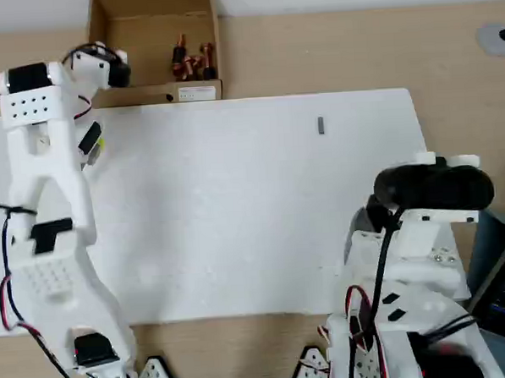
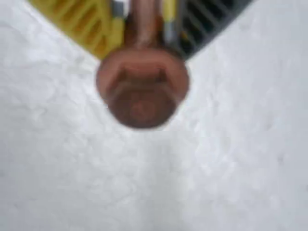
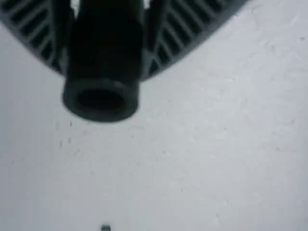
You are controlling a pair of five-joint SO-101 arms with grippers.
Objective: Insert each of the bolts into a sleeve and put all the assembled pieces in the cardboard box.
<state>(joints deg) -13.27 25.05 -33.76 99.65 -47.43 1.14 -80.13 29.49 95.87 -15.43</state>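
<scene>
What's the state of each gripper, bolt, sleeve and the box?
left gripper: shut on bolt
right gripper: shut on held sleeve
bolt: gripped, not in any sleeve
held sleeve: gripped, bore empty
loose sleeve: none on the white mat
cardboard box: open, copper pieces inside

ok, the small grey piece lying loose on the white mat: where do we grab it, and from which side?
I'd take it mid-length, from straight above. The small grey piece lies flat on the white mat, long axis pointing toward the far edge, with nothing beside it, so close the fingers across its narrow width. The grey piece's ends sit low on the mat, so a side approach looks harder.
</scene>
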